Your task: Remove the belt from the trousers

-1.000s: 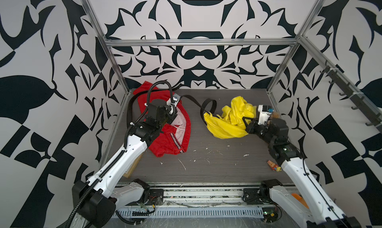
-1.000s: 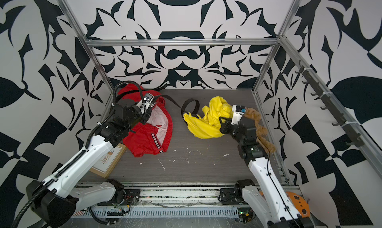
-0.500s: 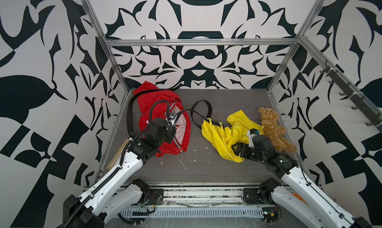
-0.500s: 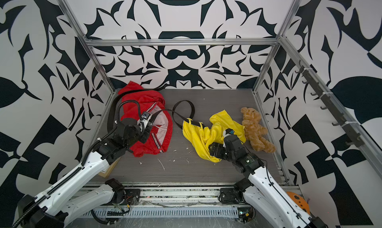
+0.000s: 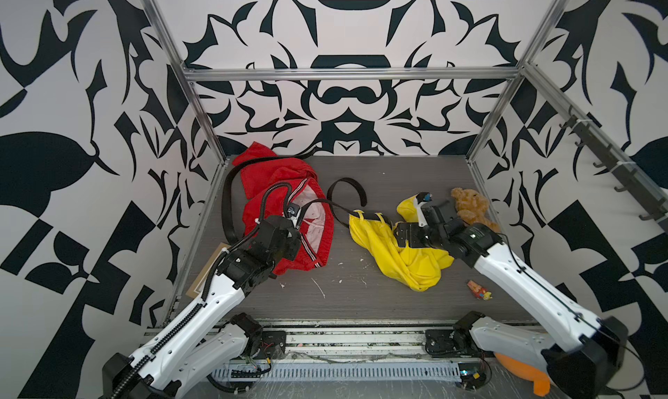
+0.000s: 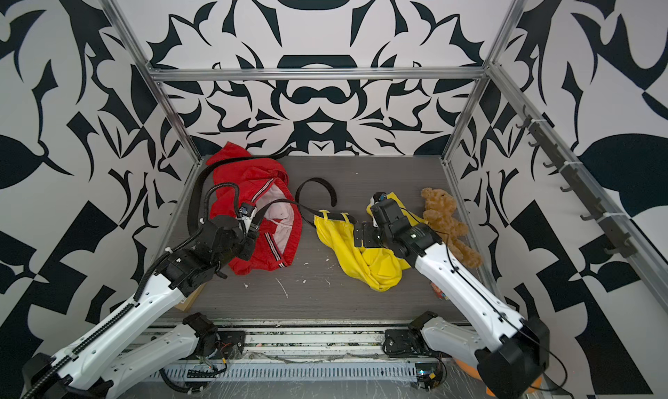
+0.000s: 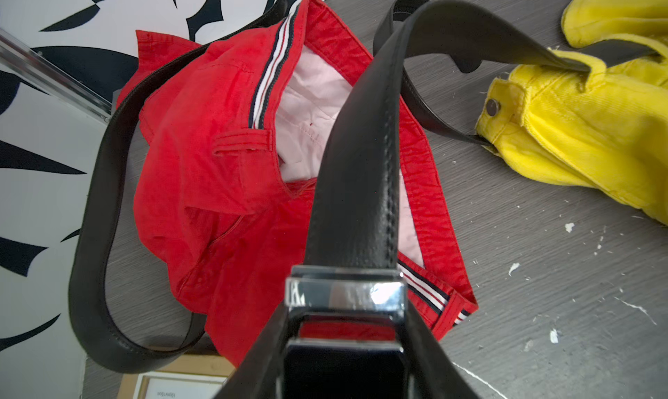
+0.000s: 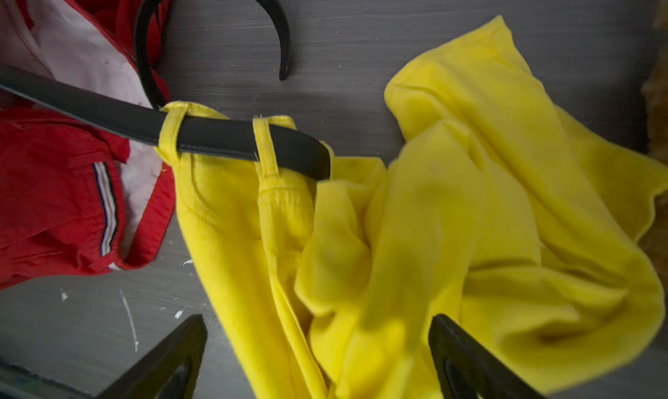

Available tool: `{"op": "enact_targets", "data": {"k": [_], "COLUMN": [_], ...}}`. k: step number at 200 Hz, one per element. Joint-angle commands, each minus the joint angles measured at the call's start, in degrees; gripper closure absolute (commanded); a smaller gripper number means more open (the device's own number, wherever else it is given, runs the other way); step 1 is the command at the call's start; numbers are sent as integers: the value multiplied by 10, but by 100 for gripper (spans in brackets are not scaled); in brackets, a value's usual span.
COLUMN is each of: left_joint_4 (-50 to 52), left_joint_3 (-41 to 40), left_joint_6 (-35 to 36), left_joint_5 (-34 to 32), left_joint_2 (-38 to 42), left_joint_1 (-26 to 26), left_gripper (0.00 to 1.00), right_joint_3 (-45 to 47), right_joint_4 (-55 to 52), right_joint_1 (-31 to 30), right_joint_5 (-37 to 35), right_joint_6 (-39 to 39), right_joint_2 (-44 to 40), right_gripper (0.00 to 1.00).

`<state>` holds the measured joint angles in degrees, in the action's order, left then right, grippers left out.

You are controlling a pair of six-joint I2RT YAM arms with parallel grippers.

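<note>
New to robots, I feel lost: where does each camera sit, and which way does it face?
Top views: high in front, looking down on left arm, right arm.
Left wrist: on left arm, facing left claw, shut on the belt buckle.
Right wrist: on right arm, facing down past open right claw.
All share: belt, yellow trousers.

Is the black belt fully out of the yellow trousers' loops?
No, the black belt passes through two belt loops on the yellow trousers.

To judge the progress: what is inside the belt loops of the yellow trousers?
The black leather belt passes through two loops of the yellow corduroy trousers, its tip curled on the table behind them. Any other loops are hidden by folds.
</note>
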<state>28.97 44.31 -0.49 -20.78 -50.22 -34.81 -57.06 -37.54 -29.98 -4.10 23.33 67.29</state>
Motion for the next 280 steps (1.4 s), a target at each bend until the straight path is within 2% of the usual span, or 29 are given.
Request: {"op": "enact_targets", "data": {"k": [1,18,42,52,70,105,129,144,182,221,228,244,280], "left_joint_4": [8,8,25,27,27,25,21,20,22,26,27,25,-15], "left_joint_3": [-7,-10,1,2,3,1,1,2,4,4,5,4,19], "left_joint_6": [-18,-21,-28,-27,-26,-20,-23,-23,-19,-15,-16,-16,24], "left_joint_5": [-14,-25,-43,-47,-49,-54,-51,-52,-59,-63,-64,-65,-87], "left_joint_2": [5,-3,-22,-26,-28,-30,-37,-42,-35,-28,-28,-29,-37], "left_joint_1": [-2,-2,-2,-2,-2,-2,-2,-2,-3,-2,-2,-2,-2], "left_gripper": [100,100,100,100,100,100,100,100,100,100,100,100,100], "right_joint_3": [3,22,112,147,147,59,-9,-8,26,33,40,58,28], "right_joint_4": [34,41,101,126,111,49,10,40,135,177,191,236,257], "right_joint_1": [0,-1,0,0,0,0,0,-1,-1,-2,-2,0,29], "right_joint_5": [-33,-46,-7,7,19,11,53,95,117,114,108,90,54], "right_joint_6": [-68,-64,-1,21,26,6,-15,-9,1,5,8,10,-23], "right_joint_2": [44,84,100,102,94,-22,2,28,93,163,167,167,148], "right_gripper": [1,8,34,42,40,20,18,22,37,43,47,64,84]}}
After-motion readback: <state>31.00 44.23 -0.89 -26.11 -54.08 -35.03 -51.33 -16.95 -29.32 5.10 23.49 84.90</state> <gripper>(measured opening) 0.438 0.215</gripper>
